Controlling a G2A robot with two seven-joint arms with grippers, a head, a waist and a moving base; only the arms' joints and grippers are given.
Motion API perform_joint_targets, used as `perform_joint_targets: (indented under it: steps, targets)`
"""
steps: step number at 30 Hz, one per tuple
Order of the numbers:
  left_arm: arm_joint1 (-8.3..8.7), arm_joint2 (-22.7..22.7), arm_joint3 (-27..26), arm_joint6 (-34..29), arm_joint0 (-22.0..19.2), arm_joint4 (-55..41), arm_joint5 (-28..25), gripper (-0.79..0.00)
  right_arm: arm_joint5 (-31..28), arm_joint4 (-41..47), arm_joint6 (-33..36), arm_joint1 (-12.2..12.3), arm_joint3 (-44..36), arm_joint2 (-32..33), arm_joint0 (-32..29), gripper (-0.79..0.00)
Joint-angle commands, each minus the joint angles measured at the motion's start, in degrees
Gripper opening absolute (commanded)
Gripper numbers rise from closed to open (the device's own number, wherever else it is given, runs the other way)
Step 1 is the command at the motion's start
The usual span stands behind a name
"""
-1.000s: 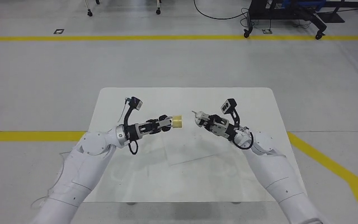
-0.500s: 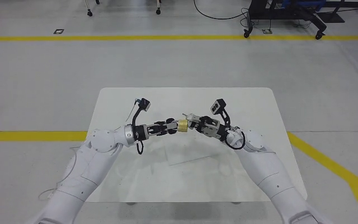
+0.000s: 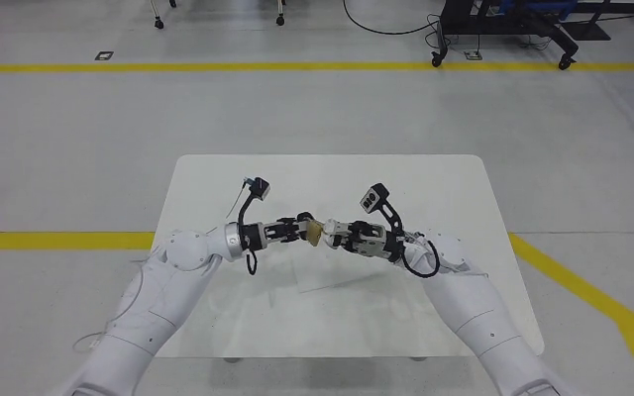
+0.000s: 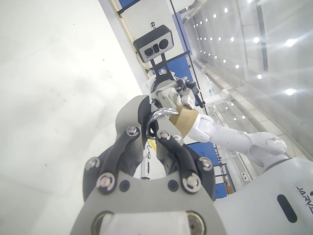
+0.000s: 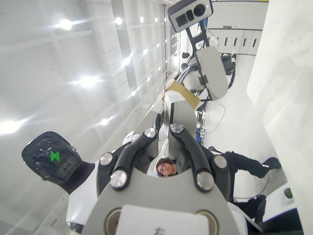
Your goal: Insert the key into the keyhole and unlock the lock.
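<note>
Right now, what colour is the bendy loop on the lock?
The curved metal shackle of the brass padlock is shiny silver; left wrist view shows it best.

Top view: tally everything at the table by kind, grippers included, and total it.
padlock: 1
grippers: 2 (left gripper, right gripper)
table: 1
Total: 4

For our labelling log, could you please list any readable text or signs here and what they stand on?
Green hourglass-shaped sign, no letters: on the black device.
Print on the background panel: too blurred to read.
White label near the right wrist camera: cut off, unreadable.
</note>
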Motion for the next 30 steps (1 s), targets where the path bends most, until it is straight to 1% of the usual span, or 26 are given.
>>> perform_joint_targets:
  steps: [1, 4, 7, 9, 11, 14, 16, 19, 21, 30]
  targets:
    - [-0.19, 0.00, 1.71, -1.87, -0.48, -2.39, 0.11, -0.785, -0.15, -0.35, 0.43, -0.04, -0.37, 0.06, -0.15, -0.785]
    - [-0.57, 0.26, 3.97, -4.72, -1.25, -5.53, -0.01, -0.785, -1.46, 0.41, 1.11, 0.06, -0.75, 1.23, -0.61, -0.785]
    - [-1.05, 0.26, 6.60, -10.10, -1.97, -11.72, 0.60, -0.785, -3.25, 1.46, 1.34, 0.34, -1.09, 3.14, -1.42, -0.785]
    - [-1.41, 0.15, 9.10, -14.11, -2.78, -16.07, 1.77, -0.785, -5.53, 1.15, 0.07, 0.58, -1.39, 4.64, -2.11, -0.785]
    - [-1.95, 0.11, 11.80, -18.30, -3.63, -21.07, 3.56, -0.785, -8.02, -0.40, -2.20, 0.81, -2.17, 5.83, -3.14, -0.785]
    - [-3.00, 0.21, 16.18, -25.87, -5.28, -29.21, 8.23, -0.785, -10.20, -2.43, -3.73, 1.24, -3.78, 7.54, -4.38, -0.785]
    - [-3.70, 0.97, 18.92, -28.52, -7.01, -30.53, 10.75, -0.785, -12.56, -4.91, -6.38, 1.51, -4.93, 8.68, -5.52, -0.785]
    - [-4.77, 2.21, 22.54, -29.40, -9.07, -30.30, 11.63, -0.785, -14.46, -8.26, -12.10, 1.78, -6.89, 10.13, -7.47, -0.785]
    - [-4.77, 2.21, 22.54, -29.40, -9.07, -30.30, 11.63, -0.785, -14.55, -9.83, -14.15, 1.94, -8.31, 10.82, -8.47, -0.785]
    - [-4.77, 2.21, 22.54, -29.40, -9.07, -30.30, 11.63, -0.785, -14.18, -10.24, -14.63, 2.06, -9.02, 11.29, -9.01, -0.785]
